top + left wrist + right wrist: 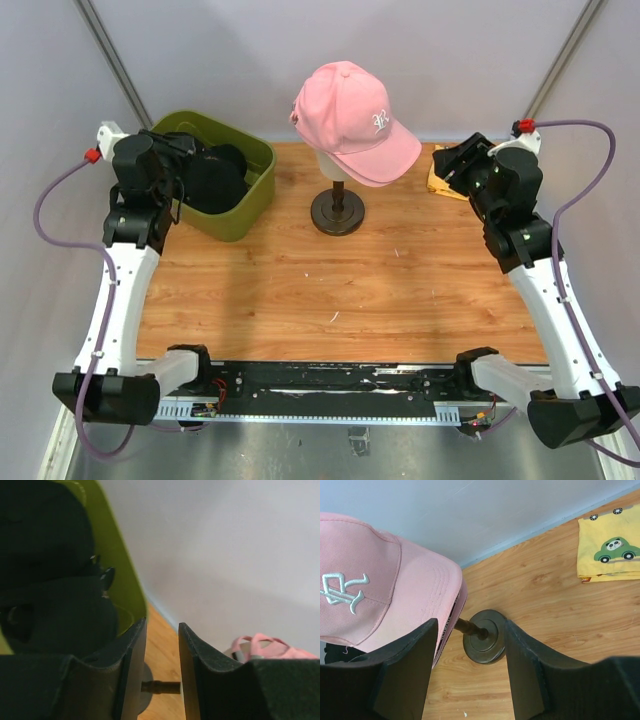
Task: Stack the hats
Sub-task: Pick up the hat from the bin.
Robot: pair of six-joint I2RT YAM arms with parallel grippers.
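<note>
Pink cap: atop the mannequin head on its stand, far middle of the tabletop.
Black caps: piled inside the green bin, far left.
Left pincer: above the bin, slightly parted, gripping nothing.
Right pincer: far right, about half open, empty, facing the pink cap.

The pink hat sits on a cream head on a stand, at the far middle of the bench. It has a white logo on the front. Its brim points right and tips down a little. Some black hats lie bunched up in the green bin at the far left. How many there are is hard to see.
</note>
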